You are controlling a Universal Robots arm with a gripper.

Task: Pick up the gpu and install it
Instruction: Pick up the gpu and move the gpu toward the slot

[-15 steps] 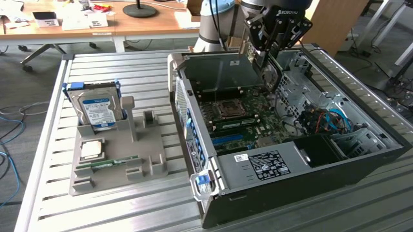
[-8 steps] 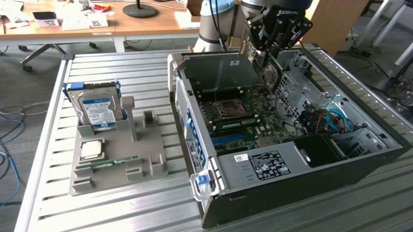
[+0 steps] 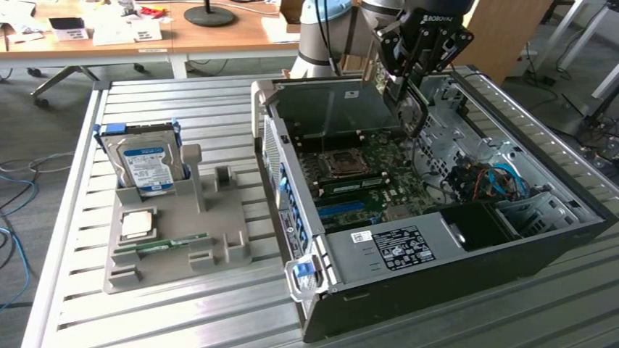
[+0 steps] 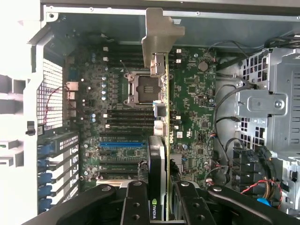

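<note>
The gpu [image 3: 413, 110] hangs on edge over the open computer case [image 3: 483, 261], with my gripper [image 3: 408, 78] shut on its upper edge. From the wrist, the gpu [image 4: 162, 103] appears edge-on, its silver end bracket [image 4: 159, 35] at the far end and the black cooler with a green logo between my fingers [image 4: 136, 204]. My gripper [image 4: 161, 206] holds it above the motherboard [image 4: 197, 98], apart from the board. It lines up across the processor socket [image 4: 143, 89] and beside the blue slot [image 4: 122, 144].
A grey holder [image 3: 184, 239] at the exterior view's left carries a hard drive [image 3: 147, 163], a processor chip [image 3: 135, 225] and a green memory stick [image 3: 164, 246]. Inside the case are a metal drive cage [image 4: 267, 108] and loose cables [image 3: 488, 181]. A wooden desk [image 3: 193, 32] stands behind.
</note>
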